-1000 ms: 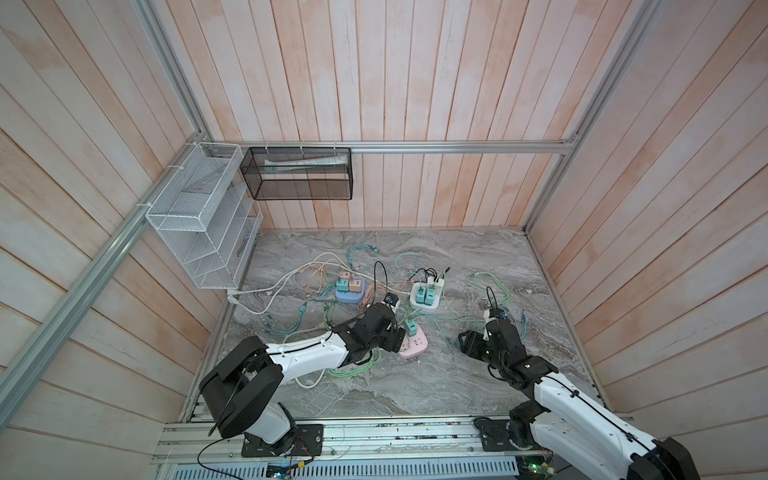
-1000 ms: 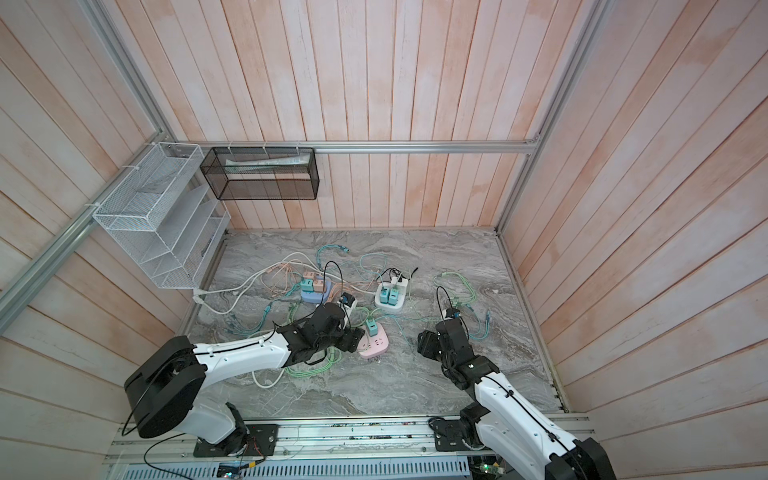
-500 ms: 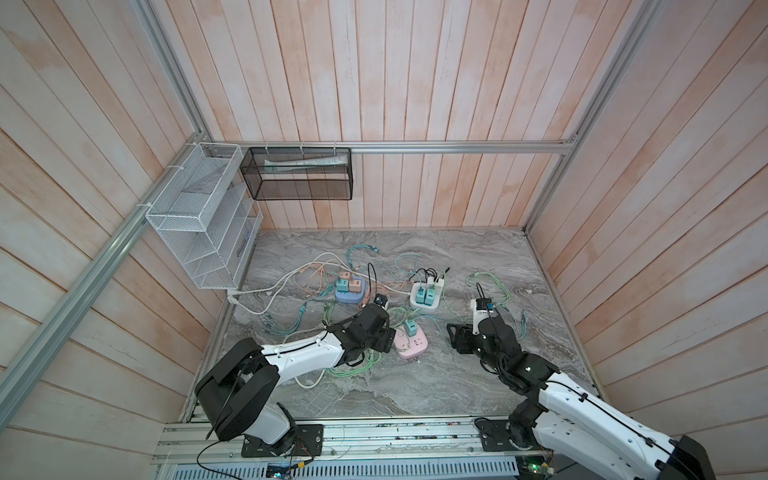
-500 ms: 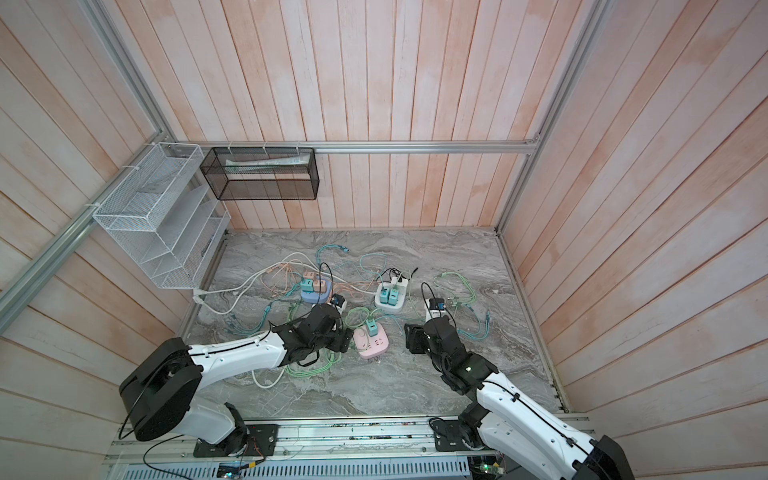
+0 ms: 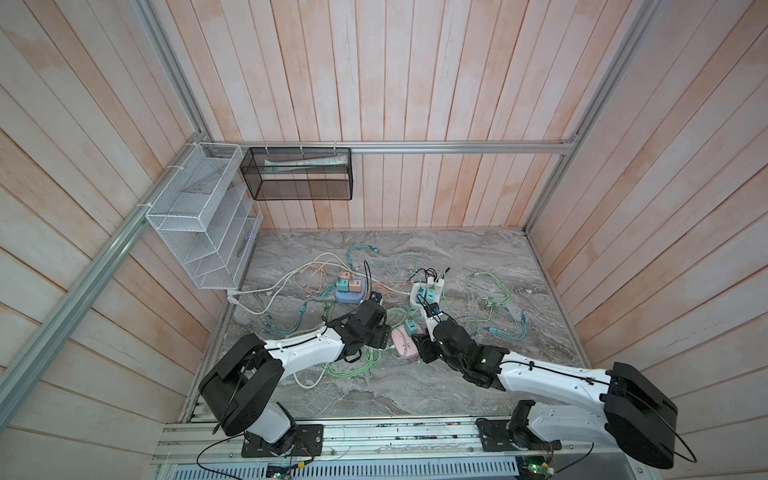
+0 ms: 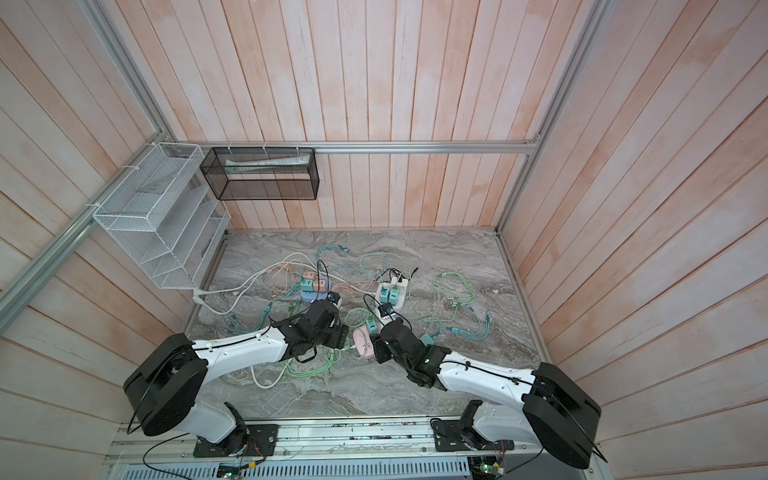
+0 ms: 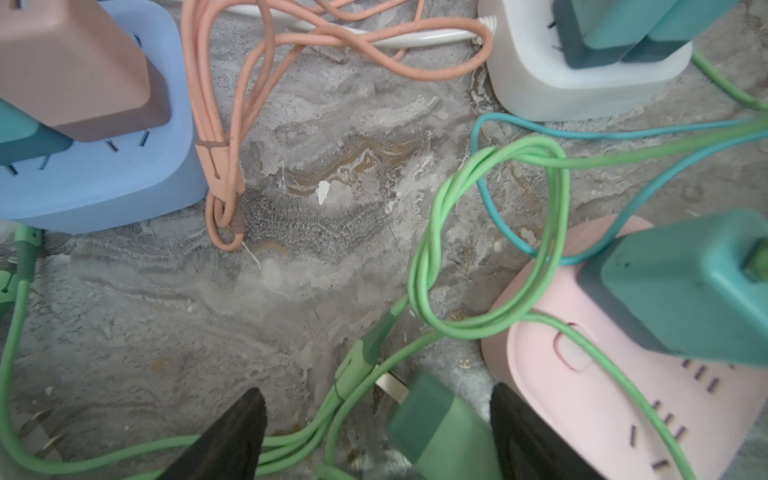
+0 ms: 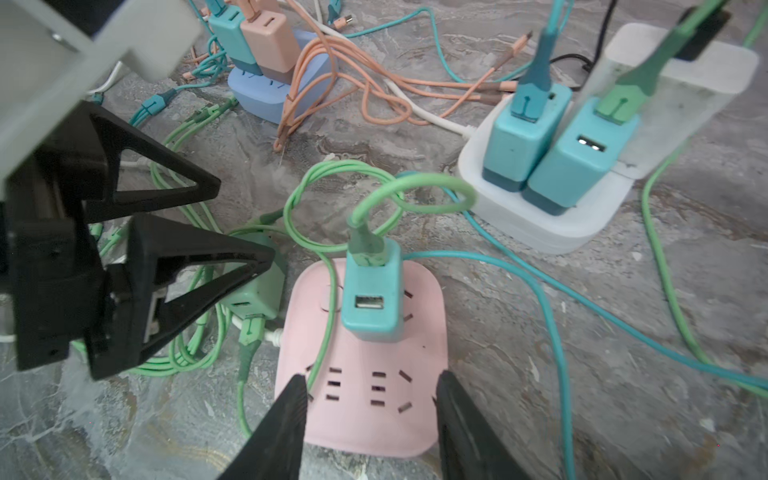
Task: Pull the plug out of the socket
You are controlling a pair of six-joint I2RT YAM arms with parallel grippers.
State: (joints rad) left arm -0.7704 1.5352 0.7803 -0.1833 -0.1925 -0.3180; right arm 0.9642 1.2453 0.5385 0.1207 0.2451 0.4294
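A pink socket strip (image 8: pixel 361 399) lies on the marble, seen in both top views (image 5: pixel 402 341) (image 6: pixel 361 343). One teal plug (image 8: pixel 372 299) stands plugged into it with a green cable on top, and it also shows in the left wrist view (image 7: pixel 685 291). My right gripper (image 8: pixel 370 380) is open. Its jaws hover above the strip's near end, not around it. My left gripper (image 7: pixel 378 436) is open beside the strip's other side (image 8: pixel 245 218). A loose green plug (image 7: pixel 440 428) lies between its fingers, not gripped.
A blue strip (image 5: pixel 351 293) holding pink and teal plugs and a white strip (image 5: pixel 428 293) holding two teal plugs lie just beyond. Green, teal and orange cables sprawl around them. A white wire rack (image 5: pixel 199 232) and a black mesh basket (image 5: pixel 299 174) hang on the walls.
My right arm swung in from the right side of the table to the pink strip, and its jaws narrowed. The left gripper stayed beside the strip, shifting only slightly.
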